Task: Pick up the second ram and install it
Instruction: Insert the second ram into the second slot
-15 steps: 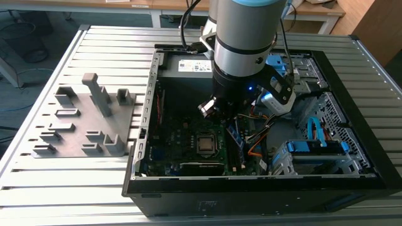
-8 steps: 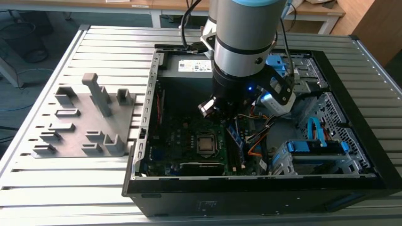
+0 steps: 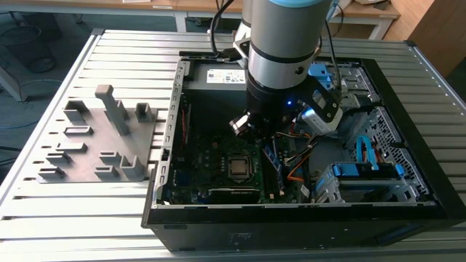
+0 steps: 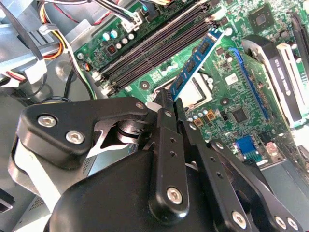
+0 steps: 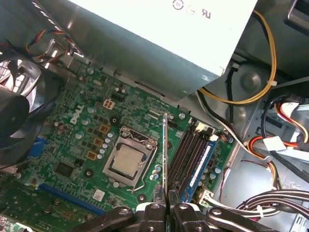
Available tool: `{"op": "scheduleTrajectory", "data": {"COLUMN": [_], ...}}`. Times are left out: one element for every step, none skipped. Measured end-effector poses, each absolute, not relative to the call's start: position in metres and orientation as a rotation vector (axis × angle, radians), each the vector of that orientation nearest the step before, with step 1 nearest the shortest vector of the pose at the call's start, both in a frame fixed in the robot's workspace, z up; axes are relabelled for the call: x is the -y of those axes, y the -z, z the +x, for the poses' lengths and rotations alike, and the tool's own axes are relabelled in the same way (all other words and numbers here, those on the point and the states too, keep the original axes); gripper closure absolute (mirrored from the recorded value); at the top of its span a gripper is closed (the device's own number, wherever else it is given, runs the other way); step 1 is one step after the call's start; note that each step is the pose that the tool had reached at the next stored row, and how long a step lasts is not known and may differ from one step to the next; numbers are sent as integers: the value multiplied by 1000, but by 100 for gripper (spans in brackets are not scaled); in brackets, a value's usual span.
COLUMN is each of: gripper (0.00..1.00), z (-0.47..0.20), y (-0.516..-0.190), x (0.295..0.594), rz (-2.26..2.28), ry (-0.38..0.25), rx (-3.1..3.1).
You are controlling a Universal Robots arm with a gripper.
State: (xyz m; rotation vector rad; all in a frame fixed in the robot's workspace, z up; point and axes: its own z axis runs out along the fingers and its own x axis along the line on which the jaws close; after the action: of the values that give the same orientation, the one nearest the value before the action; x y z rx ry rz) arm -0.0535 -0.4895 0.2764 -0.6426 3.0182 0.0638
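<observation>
We note gripper [image 5: 166, 205] jaws closed on second ram [image 5: 165, 154], held edge-on above motherboard [image 5: 82, 140], CPU socket [image 5: 129, 162] at its 9 o'clock, memory slots [image 5: 186, 150] at 3 o'clock.

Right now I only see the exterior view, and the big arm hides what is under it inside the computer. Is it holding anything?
Observer: Yes. In the first wrist view the fingers are shut on the second ram, a thin stick seen edge-on.
Operator: Is it plugged in yet?
Observer: No. In the second wrist view it hangs over the processor socket, not pushed into anything.
Operator: Any free places for it?
Observer: The first wrist view shows dark empty slots next to a blue stick seated in the board.
</observation>
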Motion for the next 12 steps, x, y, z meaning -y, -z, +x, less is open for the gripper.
{"op": "scheduleTrajectory", "data": {"gripper": [86,86,86,86,86,86,86,86,86,86,86,86], "z": [-54,-54,-54,-54,-54,-54,-54,-54,-54,-54,-54,-54], "y": [-276,-276,-276,-276,-276,-276,-276,-276,-276,-276,-276,-276], "x": [489,489,489,490,490,490,489,490,490,490,490,490], "rz": [-625,-616,-611,-606,-601,-596,-591,-587,-582,-578,-574,-570], "ry": [-63,-63,-63,-63,-63,-62,-62,-62,-62,-62,-62,-62], "rx": [-3021,-3023,-3024,-3025,-3026,-3027,-3028,-3029,-3030,-3030,-3031,-3032]}}
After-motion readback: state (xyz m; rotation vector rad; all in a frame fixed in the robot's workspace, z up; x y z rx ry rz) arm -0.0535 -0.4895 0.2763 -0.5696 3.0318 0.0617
